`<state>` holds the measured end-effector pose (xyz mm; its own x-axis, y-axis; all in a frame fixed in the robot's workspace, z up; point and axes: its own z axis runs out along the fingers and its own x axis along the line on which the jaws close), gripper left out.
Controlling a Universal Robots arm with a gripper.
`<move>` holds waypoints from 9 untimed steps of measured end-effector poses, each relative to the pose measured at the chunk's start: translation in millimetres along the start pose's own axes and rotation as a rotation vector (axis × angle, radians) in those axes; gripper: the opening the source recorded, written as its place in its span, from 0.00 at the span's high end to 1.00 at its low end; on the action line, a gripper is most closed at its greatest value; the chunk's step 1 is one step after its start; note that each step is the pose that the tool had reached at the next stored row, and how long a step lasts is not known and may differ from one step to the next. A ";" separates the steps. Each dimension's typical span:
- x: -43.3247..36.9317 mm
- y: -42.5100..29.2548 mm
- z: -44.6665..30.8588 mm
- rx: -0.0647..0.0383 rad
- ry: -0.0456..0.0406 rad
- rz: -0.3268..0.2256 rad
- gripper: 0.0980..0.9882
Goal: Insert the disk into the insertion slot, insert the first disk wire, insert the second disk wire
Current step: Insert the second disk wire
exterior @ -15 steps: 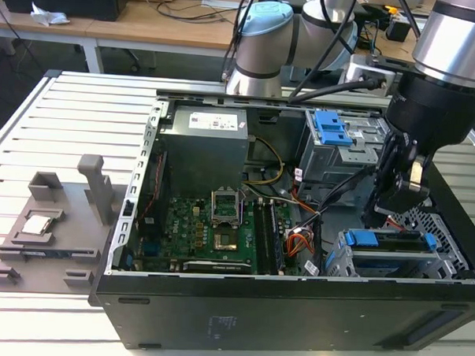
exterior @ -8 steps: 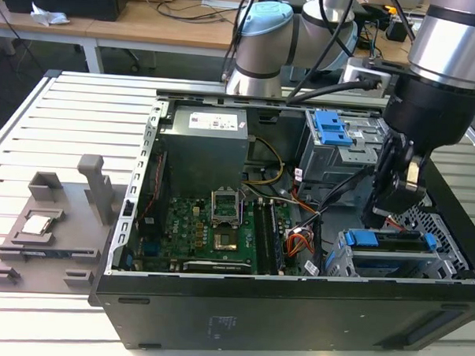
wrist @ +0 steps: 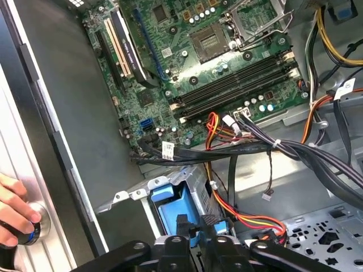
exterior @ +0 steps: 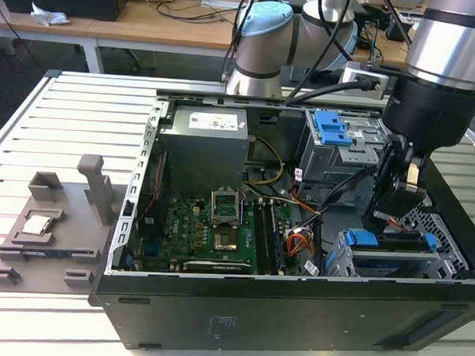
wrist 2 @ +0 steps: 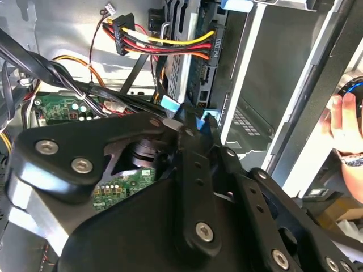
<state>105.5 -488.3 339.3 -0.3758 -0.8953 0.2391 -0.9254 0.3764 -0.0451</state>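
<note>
The disk (exterior: 394, 249), in its blue carrier (wrist: 173, 205), sits inside the insertion slot (exterior: 338, 263), the grey perforated cage at the case's front right in the exterior view. My gripper (exterior: 386, 213) reaches down to the disk's rear edge. Its fingers are close together by the carrier's blue clip, seen in both wrist views (wrist: 222, 228). A black plug (wrist 2: 216, 46) with red, yellow and black wires sits against the disk's edge (wrist 2: 188, 68).
A taller grey bay with a blue clip (exterior: 333, 128) stands behind the cage. The motherboard (wrist: 227, 62) and a bundle of black cables (wrist: 266, 148) lie close by. A person's hand (wrist: 14, 211) rests on a round black knob outside the case. A grey fixture (exterior: 50, 226) sits outside the case.
</note>
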 end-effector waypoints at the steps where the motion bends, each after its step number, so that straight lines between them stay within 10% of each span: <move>1: 0.0 0.0 0.0 0.000 0.0005 0.000 0.94; 9: 0.0 0.0 0.1 0.001 0.0035 0.000 0.94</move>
<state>105.5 -488.3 339.2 -0.3758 -0.8944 0.2425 -0.9254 0.3762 -0.0465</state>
